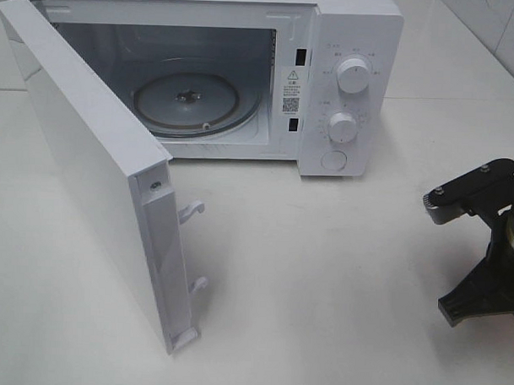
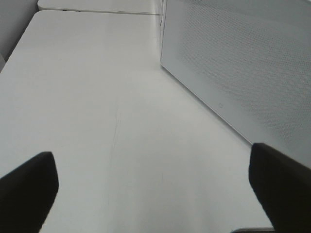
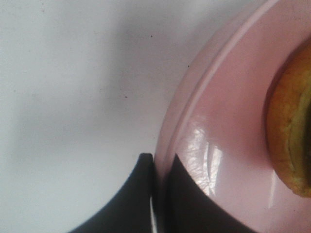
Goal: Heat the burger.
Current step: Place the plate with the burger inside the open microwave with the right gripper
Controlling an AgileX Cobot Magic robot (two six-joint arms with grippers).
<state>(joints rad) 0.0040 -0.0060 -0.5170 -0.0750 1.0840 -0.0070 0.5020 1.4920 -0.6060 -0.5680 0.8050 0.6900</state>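
**Ana:** What worries you most from here?

**Me:** The pinch. My right gripper point(image 3: 160, 159) is clamped on only the rim of the pink plate point(image 3: 228, 97), one finger on each side of the edge. The burger point(image 3: 291, 131) sits on that plate away from the grip, and just the side of its bun shows in the right wrist view. I judge the weight hangs off a thin, glossy lip. If I lift or swing sharply, the plate could pivot between my fingers, tip, and let the burger slide off.

**Ana:** And the way in?

**Me:** The microwave point(image 1: 356, 27) is open, and its door point(image 1: 80, 169) stands out across the table point(image 1: 321, 288). The plate is wide. If I come in low or skewed, I could clip the door edge or the sill of the cavity and jolt the plate before it reaches the glass turntable point(image 1: 197, 102).

**Ana:** How are your arms set?

**Me:** My right arm point(image 1: 487, 251) is low at the right edge of the high view, well apart from the microwave and angled down toward the table. The plate and burger lie outside that view. My left gripper point(image 2: 151, 158) has its fingers spread wide and holds nothing. It hovers over bare table beside a white dotted panel, which I take for the door's outer face.
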